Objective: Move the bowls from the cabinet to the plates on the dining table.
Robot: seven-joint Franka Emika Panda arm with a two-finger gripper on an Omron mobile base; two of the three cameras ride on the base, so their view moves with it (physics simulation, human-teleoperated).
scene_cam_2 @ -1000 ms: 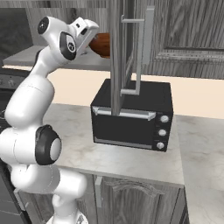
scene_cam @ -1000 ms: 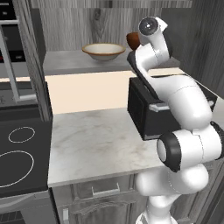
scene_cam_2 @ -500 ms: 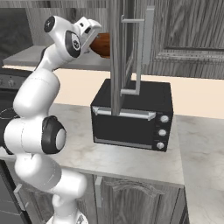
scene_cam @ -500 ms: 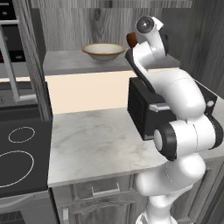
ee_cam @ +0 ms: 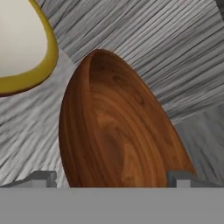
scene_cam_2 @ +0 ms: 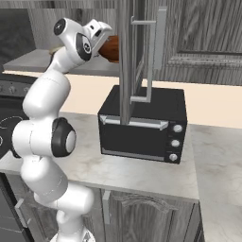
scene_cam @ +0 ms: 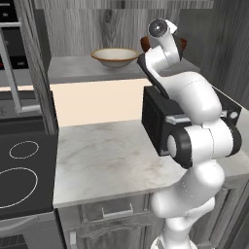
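bowls number two, both on the cabinet shelf: we see a cream bowl sitting upright with its mouth up, and a dark wooden bowl just beside it, mostly hidden behind the arm from the left base view. in the hand view the wooden bowl appears tipped on its side because that camera is rolled, its long axis running bottom to top. our gripper has its jaws spread wide, either side of the wooden bowl, not clamped. one black oven stands on the worktop. no writing is legible.
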